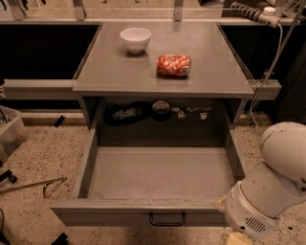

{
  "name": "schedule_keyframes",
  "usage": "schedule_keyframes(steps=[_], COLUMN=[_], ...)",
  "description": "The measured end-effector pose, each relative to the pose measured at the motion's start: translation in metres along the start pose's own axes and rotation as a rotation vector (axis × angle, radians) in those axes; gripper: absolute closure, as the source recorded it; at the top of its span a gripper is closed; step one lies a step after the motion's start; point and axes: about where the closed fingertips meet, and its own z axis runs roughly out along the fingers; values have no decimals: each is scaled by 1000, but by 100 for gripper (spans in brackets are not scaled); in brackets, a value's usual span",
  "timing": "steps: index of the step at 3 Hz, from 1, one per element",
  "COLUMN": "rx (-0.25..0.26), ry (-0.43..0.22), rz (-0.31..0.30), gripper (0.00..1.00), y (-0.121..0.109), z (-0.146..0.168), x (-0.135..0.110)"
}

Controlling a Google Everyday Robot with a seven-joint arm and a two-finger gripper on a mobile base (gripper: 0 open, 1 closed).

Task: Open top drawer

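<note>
Starting at the far left, there's a clear plastic bin (12,134) on the speckled floor, with a thin metal rod (33,185) lying on the floor near it, hooked at one end. Next comes the main event: the top drawer (162,174) sits in the middle of the view, pulled way out toward the camera from under the grey table (119,72). It's wide, shallow, plain grey metal, low side walls, mostly bare floor inside. The flat front runs along the bottom of the view and has a small black loop handle (167,219) right at its centre. Inside the drawer at the back you can see a black tape roll (161,108) and some small scraps beside it. On the tabletop, a white bowl (136,38) sits toward the back left, and a crushed red can (173,65) lies on its side a bit right of it, the two apart. Further right, a white cable (270,72) hangs down from a power strip (248,12) at the top corner. The bulky white robot arm (272,191) fills the lower right, just beside the drawer's front right corner. The gripper (237,238) is below it at the bottom edge, mostly cut off, only a pale yellowish bit showing, so honestly I can't tell how it's set.
</note>
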Motion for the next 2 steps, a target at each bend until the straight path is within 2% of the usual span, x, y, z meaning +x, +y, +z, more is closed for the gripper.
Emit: schedule_keyframes(steps=[1,2], rx=[71,120], ry=[-7,-13], rz=[-44,-86], gripper=[0,0], y=[-18,-44], z=[-8,-5], x=[-17,-41])
